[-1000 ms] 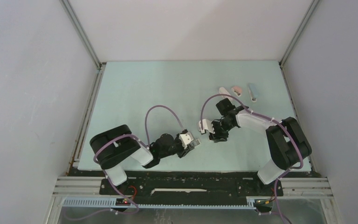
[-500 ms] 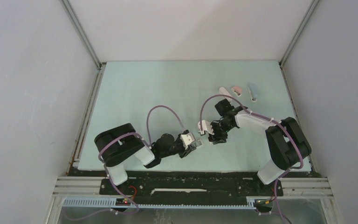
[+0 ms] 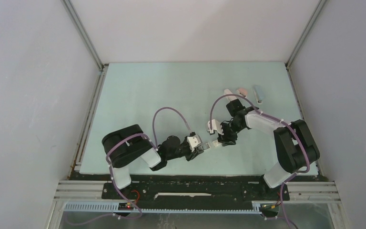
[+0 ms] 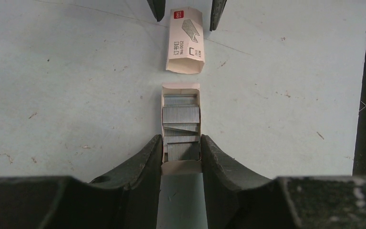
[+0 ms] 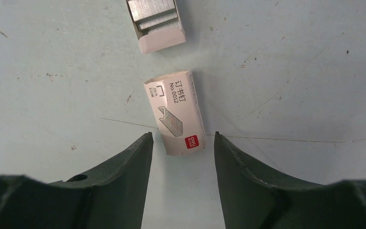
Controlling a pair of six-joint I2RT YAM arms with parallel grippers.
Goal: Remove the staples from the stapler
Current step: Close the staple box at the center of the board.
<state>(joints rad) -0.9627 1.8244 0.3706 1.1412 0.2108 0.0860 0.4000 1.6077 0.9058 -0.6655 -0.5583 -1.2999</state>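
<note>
Where the left tool (image 4: 181, 143) is clenched on the near end of an open tray (image 4: 181, 88), the staples (image 4: 181, 114) are seen packed inside it, just beyond the fingertips. A sleeve (image 5: 175, 112) is laid on the desk (image 4: 66, 86) just past the tray, untouched between the fingers of the released right tool (image 5: 182, 139).
</note>
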